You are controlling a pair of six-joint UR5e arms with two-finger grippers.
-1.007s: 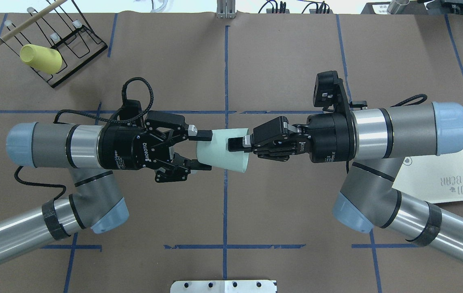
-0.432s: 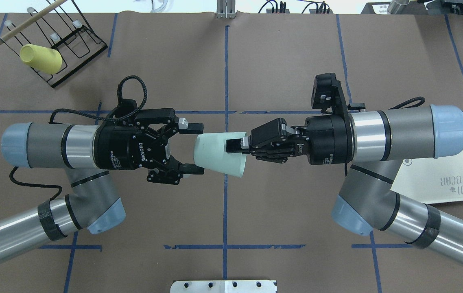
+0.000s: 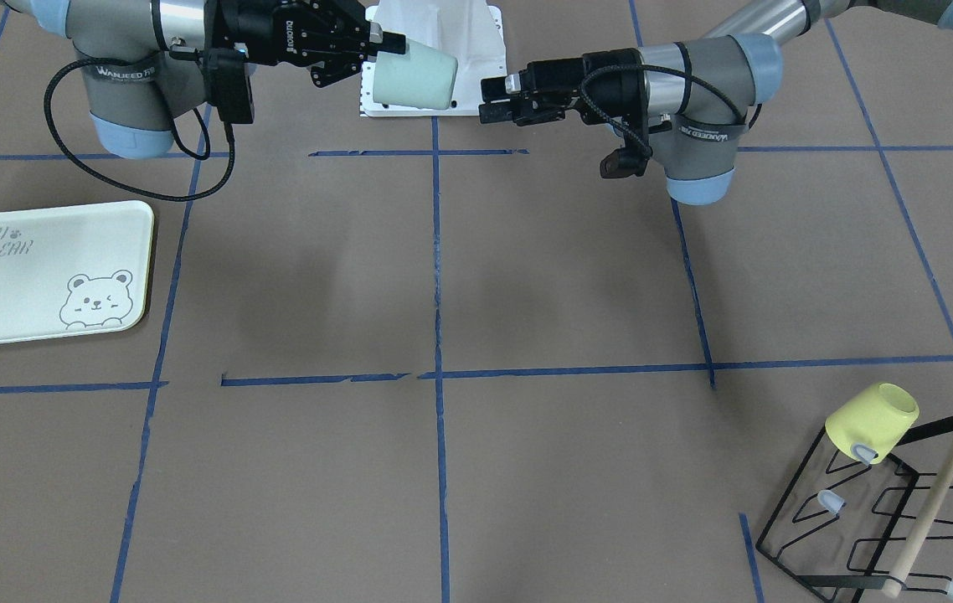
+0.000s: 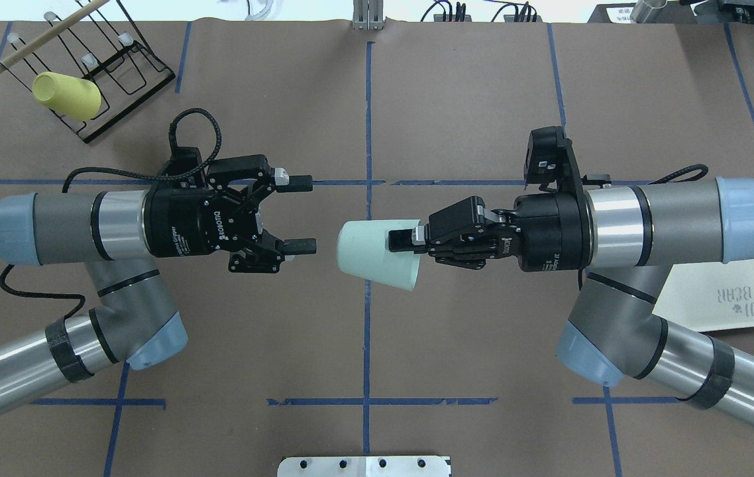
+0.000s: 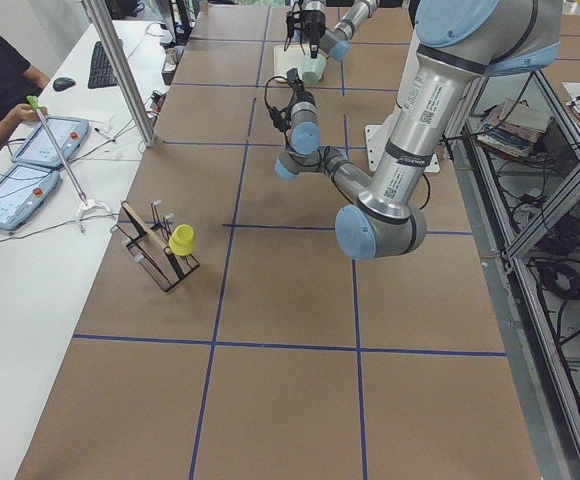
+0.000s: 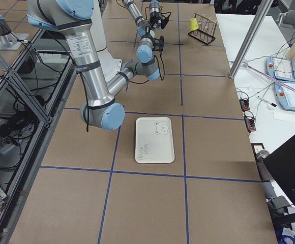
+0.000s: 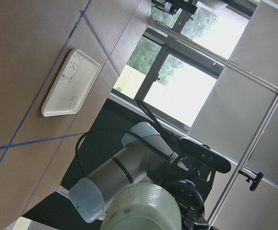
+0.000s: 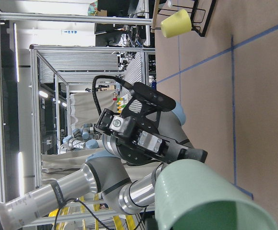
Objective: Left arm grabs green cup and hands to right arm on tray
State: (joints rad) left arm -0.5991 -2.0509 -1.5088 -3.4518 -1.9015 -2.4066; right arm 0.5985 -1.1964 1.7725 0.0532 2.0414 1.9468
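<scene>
The green cup point(image 4: 367, 255) lies sideways in the air over the table's middle, with its mouth toward the right arm. My right gripper point(image 4: 407, 242) is shut on the cup's rim, one finger outside the wall. My left gripper point(image 4: 307, 213) is open and empty, a short gap to the left of the cup's base. In the front-facing view the cup point(image 3: 418, 79) hangs from the right gripper point(image 3: 380, 50), and the left gripper point(image 3: 489, 99) is apart from it. The cup's base fills the bottom of the left wrist view point(image 7: 144, 208). The tray point(image 4: 741, 298) lies flat under the right arm.
A black wire rack point(image 4: 118, 66) holding a yellow cup point(image 4: 65, 96) stands at the far left corner. The tray point(image 3: 41, 272) carries nothing. A white mounting plate point(image 4: 364, 466) sits at the near table edge. Blue tape lines cross the brown table.
My left gripper has opened, let go of the green cup and drawn back to the left. My right gripper keeps the cup and has shifted slightly right with it.
</scene>
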